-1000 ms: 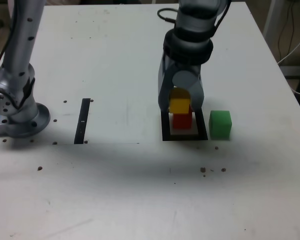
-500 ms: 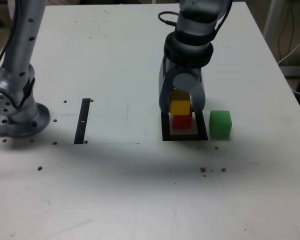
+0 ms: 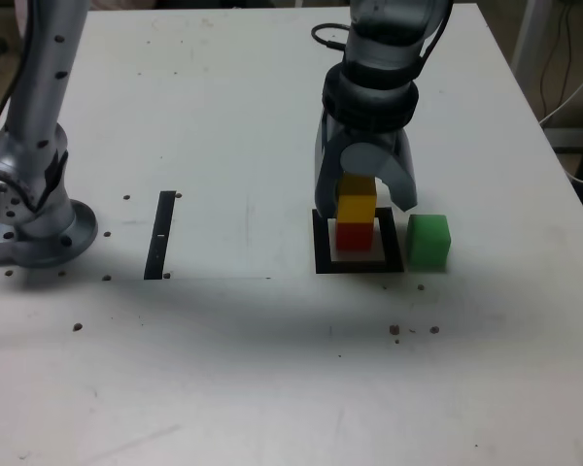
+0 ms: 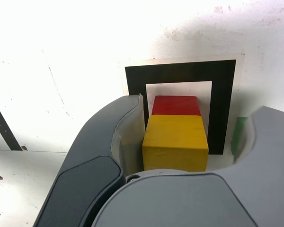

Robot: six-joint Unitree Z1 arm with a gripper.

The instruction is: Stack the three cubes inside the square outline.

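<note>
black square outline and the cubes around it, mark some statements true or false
1. The yellow cube sits on the red cube. True.
2. The green cube is inside the outline. False: it stands just outside, on the exterior view's right.
3. The red cube is within the outline. True.
4. The tool is clamped on the green cube. False: it is open around the yellow cube.
5. The black strip lies apart from the outline. True.
</note>
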